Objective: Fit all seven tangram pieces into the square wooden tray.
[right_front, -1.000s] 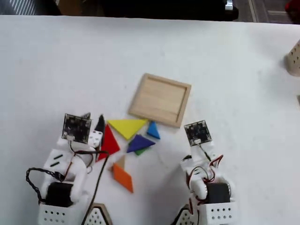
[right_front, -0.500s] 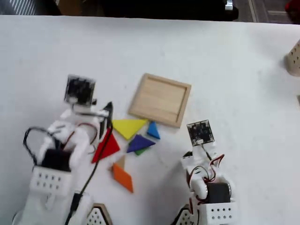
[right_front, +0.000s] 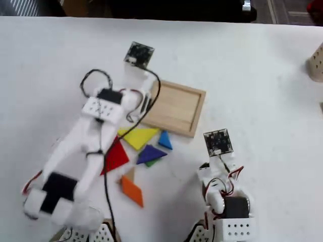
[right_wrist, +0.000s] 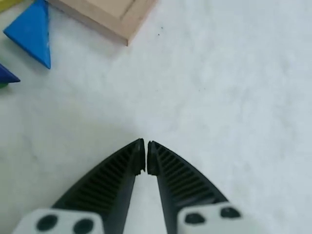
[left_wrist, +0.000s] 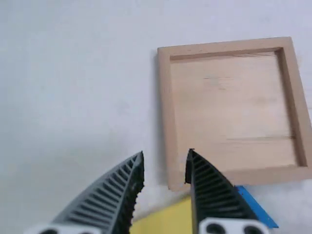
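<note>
Resting on white table (right_front: pixel 262 75), wooden tray (right_front: pixel 174 107), dark room (right_front: pixel 176 7) beyond, left tool (left_wrist: pixel 165 156) released, right tool (right_wrist: pixel 146 148) clenched empty

Pale matt wooden tray (left_wrist: pixel 164 112) with faint grain, smooth matt white table (right_front: pixel 252 75), ridged dark plastic fingers (left_wrist: pixel 210 194)

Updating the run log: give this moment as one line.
left gripper open, empty, at corner of square wooden tray | right gripper shut, over white table | tray empty | coloured tangram pieces beside tray
</note>
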Motion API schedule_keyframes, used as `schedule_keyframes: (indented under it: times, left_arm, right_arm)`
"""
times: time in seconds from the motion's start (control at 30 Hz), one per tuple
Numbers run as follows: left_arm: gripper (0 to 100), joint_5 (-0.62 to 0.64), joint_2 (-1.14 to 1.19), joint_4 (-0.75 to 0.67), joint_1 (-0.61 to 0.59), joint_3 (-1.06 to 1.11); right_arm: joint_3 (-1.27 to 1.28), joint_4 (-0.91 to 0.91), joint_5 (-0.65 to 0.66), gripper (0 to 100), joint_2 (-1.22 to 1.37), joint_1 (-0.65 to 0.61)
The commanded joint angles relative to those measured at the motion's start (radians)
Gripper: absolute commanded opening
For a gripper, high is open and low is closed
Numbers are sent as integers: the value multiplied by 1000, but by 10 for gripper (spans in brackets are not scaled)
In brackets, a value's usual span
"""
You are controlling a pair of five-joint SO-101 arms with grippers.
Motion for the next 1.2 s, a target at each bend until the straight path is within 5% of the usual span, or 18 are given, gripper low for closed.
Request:
schedule_keyframes:
  times: [0.0,0.13,0.37,0.63,0.8,0.97,1.17]
  left_arm:
    - [160,21,252,-25,18,-265]
    - [161,0,429,-8,16,-391]
    - [158,-46,624,100,8,-589]
    - [155,-44,685,250,30,-695]
    - [14,-44,684,292,110,-698]
    - [20,-43,679,318,179,-697]
    - [23,146,676,316,236,-704]
  right_arm:
    - [8,-16,12,21,-10,12]
    - [8,-16,20,21,-10,12]
    - [8,-16,247,19,-10,8]
    - [8,-16,250,19,-10,8]
    - [8,-16,250,19,-10,10]
    - [8,-16,253,19,-10,10]
    - [8,-16,258,19,-10,10]
